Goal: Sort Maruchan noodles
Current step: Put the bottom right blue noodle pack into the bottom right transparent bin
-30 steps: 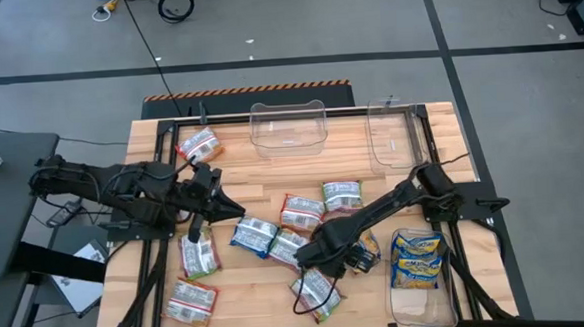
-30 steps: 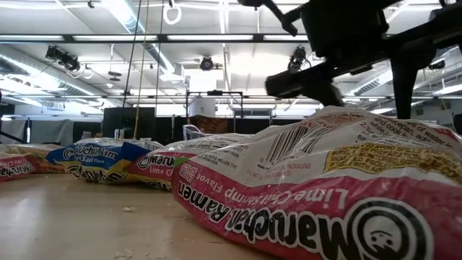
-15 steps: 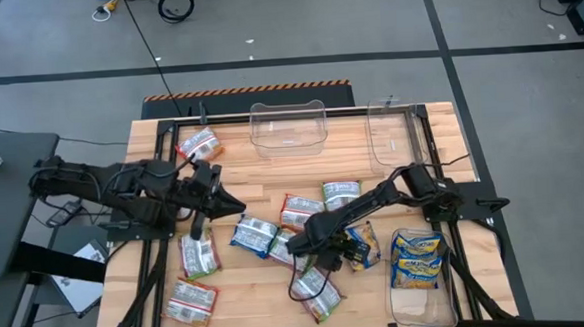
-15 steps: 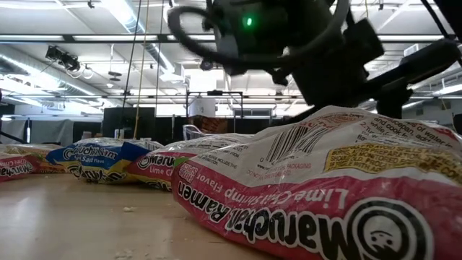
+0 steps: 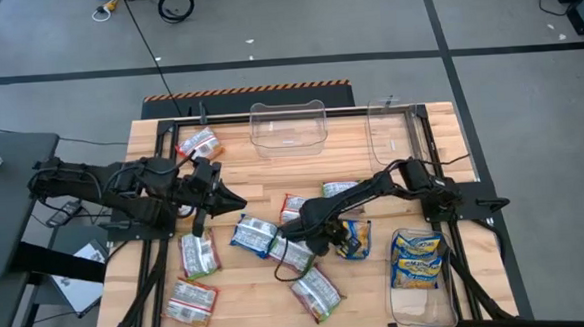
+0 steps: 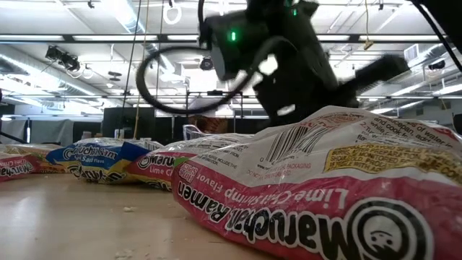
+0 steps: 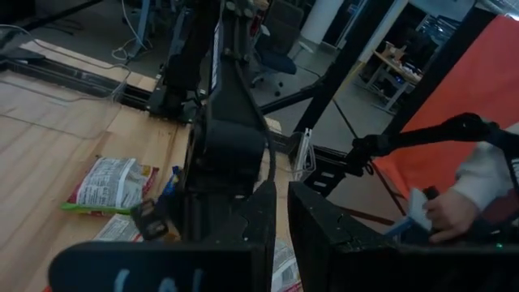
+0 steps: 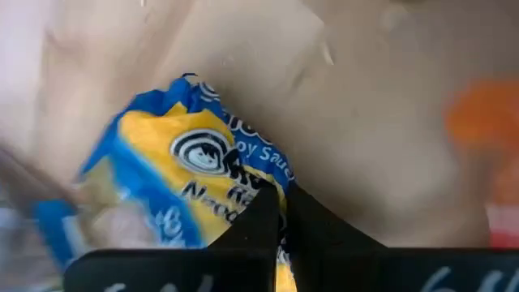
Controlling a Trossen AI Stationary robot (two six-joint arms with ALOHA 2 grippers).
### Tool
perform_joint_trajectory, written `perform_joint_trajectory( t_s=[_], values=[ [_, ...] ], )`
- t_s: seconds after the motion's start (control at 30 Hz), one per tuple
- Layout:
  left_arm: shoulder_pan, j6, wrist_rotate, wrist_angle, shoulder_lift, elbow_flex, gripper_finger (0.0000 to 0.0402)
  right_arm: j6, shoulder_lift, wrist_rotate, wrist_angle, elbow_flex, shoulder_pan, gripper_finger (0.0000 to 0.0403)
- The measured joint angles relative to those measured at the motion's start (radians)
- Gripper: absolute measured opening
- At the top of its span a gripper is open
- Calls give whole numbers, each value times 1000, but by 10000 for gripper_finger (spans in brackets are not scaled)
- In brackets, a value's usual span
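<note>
Several Maruchan noodle packets lie flat on the wooden table: a blue-and-yellow one (image 5: 354, 238), a blue one (image 5: 254, 236), red-and-white ones (image 5: 294, 205) (image 5: 317, 294) and green-and-white ones (image 5: 338, 189) (image 5: 199, 253). My right gripper (image 5: 334, 239) stands at the middle of the table, at the left edge of the blue-and-yellow packet (image 8: 186, 162), and is shut on it. My left gripper (image 5: 229, 199) hovers left of the middle, shut, with nothing between its fingers (image 7: 280, 215). In the low view a red lime-chili packet (image 6: 325, 195) hides the right fingers. My right gripper has an edge of the blue-and-yellow packet (image 8: 258, 185) pinched between its two fingertips (image 8: 268, 212). The rest of the packet spreads away from the fingers to one side. Whether it is lifted off the table I cannot tell.
A clear bin (image 5: 420, 312) at the near right holds blue-and-yellow packets. Two more clear bins (image 5: 290, 134) (image 5: 391, 143) stand at the far edge. More packets lie at the far left (image 5: 199, 143) and near left (image 5: 191, 301). A person's hand (image 7: 442, 212) shows beyond the table.
My right arm has moved a little toward the far edge, staying over the middle packets. In the low view it has moved a little to the left.
</note>
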Motion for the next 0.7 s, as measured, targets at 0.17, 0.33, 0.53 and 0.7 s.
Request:
perform_joint_trajectory(
  t_s=[0.17, 0.33, 0.53, 0.7],
  values=[
    [0, 23, 0, 0, 0, 0, 41, 363, -149, -10, -52, 39, 18, 14],
    [0, 30, -38, 0, 0, 0, 41, 901, -350, -29, -63, 40, 105, 14],
    [0, 31, -78, 0, 0, 0, 41, 1468, -527, -28, -65, 18, 313, 14],
    [0, 21, -105, 1, 0, 0, 41, 1902, -619, -11, -69, -65, 537, 14]
  ],
)
